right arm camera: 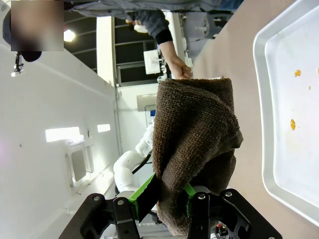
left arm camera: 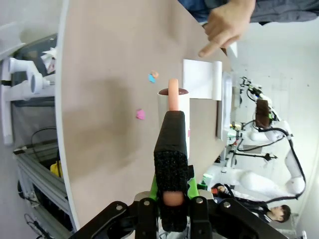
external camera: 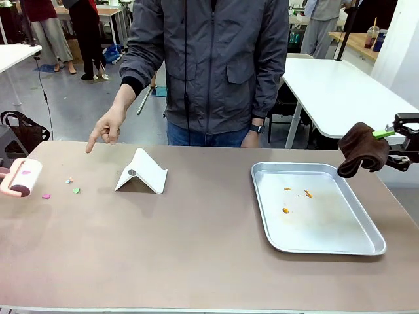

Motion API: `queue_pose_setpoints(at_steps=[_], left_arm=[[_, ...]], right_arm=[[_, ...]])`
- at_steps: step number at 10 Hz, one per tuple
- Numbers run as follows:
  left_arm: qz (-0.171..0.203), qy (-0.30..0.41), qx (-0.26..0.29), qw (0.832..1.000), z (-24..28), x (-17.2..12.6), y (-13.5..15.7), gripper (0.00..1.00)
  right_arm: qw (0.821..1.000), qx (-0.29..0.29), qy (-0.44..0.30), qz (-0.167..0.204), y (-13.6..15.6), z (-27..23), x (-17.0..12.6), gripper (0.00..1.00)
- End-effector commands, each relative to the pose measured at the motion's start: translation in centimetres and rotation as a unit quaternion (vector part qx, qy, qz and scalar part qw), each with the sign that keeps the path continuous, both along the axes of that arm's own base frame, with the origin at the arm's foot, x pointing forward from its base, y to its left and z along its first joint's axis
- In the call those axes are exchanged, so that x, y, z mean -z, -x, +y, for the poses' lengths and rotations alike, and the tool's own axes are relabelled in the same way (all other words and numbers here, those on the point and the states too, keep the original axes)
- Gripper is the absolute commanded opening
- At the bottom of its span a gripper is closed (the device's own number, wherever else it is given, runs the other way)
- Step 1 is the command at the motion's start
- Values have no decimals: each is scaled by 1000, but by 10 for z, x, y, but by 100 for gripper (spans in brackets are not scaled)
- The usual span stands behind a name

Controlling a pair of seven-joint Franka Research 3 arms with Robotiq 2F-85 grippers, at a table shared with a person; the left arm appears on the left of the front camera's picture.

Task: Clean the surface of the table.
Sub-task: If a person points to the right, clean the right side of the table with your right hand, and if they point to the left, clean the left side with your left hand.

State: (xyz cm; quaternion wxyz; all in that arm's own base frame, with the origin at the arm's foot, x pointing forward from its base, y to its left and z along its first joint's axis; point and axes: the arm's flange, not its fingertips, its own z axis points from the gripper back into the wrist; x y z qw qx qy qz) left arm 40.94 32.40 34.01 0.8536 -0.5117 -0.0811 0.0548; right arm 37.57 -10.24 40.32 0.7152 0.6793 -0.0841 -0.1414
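Note:
The brownish table (external camera: 196, 242) carries a few small coloured paper scraps (external camera: 76, 190) near its left end. Just left of them hovers a lint roller (external camera: 23, 178) with a pink handle. In the left wrist view my left gripper (left arm camera: 173, 191) is shut on the roller's (left arm camera: 174, 107) black-padded handle, and the scraps (left arm camera: 140, 114) lie on the table (left arm camera: 109, 124) beside the roll. My right gripper (external camera: 393, 140) hangs past the table's right end, shut on a folded brown cloth (external camera: 363, 149). The right wrist view has that cloth (right arm camera: 194, 134) clamped in the right gripper (right arm camera: 167, 191).
A person stands at the far side, one hand (external camera: 108, 127) pointing a finger down at the scraps. A white folded stand (external camera: 141, 173) sits left of centre. A silver tray (external camera: 275, 229) with orange crumbs (external camera: 286, 210) lies at the right.

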Motion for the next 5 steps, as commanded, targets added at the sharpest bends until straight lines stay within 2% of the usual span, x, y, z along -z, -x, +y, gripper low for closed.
queue_pose_setpoints(at_steps=[1, 5], left_arm=[[-9, -19, -11, 1000, -13, 0, 10, 22], [-17, -38, -33, 999, -11, 9, 11, 22]], right_arm=[[1000, -3, -5, -6, 3, -2, -5, 0], [1000, -3, -5, -6, 3, -2, -5, 0]])
